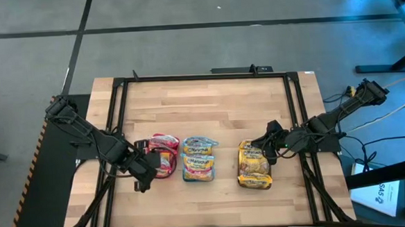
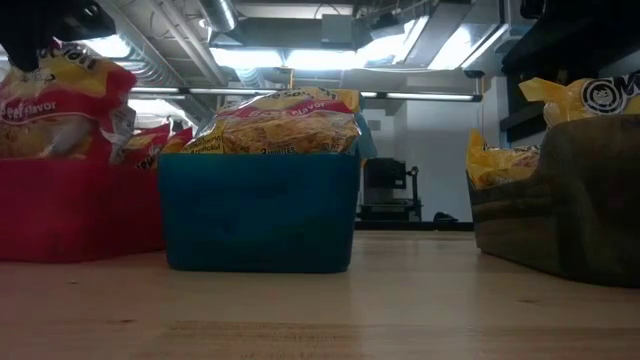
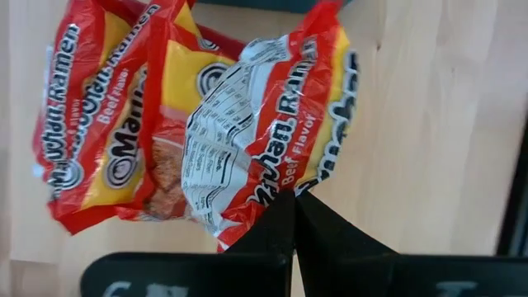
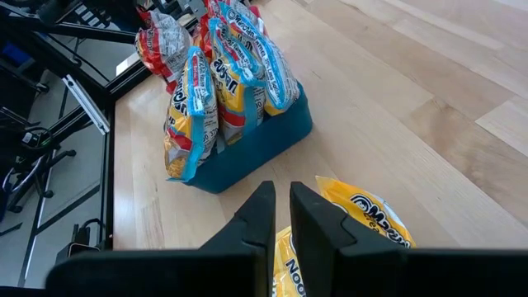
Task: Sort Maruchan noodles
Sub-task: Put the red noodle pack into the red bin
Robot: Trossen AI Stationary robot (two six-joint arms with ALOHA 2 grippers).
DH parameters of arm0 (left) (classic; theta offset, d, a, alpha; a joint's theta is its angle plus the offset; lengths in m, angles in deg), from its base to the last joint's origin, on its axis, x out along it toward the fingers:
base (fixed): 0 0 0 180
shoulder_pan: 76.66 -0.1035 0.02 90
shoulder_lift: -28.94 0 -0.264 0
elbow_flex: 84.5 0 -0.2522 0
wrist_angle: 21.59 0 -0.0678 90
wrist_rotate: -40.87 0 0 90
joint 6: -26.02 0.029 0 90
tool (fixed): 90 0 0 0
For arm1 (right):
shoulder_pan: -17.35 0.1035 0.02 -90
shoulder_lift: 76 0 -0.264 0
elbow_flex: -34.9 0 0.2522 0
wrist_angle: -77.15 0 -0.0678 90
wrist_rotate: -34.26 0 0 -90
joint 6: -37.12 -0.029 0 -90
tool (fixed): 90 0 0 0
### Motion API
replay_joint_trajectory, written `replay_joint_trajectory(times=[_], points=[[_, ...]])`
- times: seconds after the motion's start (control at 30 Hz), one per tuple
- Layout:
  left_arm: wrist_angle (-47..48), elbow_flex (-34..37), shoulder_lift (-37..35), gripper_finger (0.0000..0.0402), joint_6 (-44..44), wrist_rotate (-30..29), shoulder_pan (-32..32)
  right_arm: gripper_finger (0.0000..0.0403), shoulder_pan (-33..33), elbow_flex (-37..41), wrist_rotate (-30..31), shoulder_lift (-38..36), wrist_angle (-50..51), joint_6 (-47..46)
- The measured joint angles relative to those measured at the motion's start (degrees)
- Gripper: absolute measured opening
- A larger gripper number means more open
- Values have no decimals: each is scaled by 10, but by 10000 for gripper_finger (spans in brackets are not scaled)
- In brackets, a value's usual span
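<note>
Left arm: reaching in from the table's left edge, bent low toward the red packets (image 1: 164, 156)
Left gripper (image 1: 148, 166): fingers (image 3: 285, 227) pressed tight together – pinching the edge of one red packet (image 3: 272, 157) at the red tray (image 2: 60, 215)
Right arm: coming in from the right, stretched low toward the yellow packets (image 1: 254, 165)
Right gripper (image 1: 265, 152): fingers (image 4: 262, 213) nearly closed, a thin gap between, holding nothing – just above a yellow packet (image 4: 363, 216)
Blue packets (image 1: 198, 157): standing in the teal tray (image 2: 260, 210), in the middle
Yellow packets: in the grey tray (image 2: 560, 200), on the right
Table (image 1: 209, 99): bare wood behind the trays
</note>
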Motion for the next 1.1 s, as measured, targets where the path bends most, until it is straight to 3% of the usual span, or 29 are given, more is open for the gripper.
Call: replay_joint_trajectory(times=[0.37,0.67,1.1], points=[[-20,7,6,0,-22,3,0,39,0,0,0,0,-3,-1],[-74,53,7,0,-36,51,-5,39,0,0,0,0,-5,-4],[-85,75,7,0,-48,39,-19,39,0,0,0,0,-17,-4]])
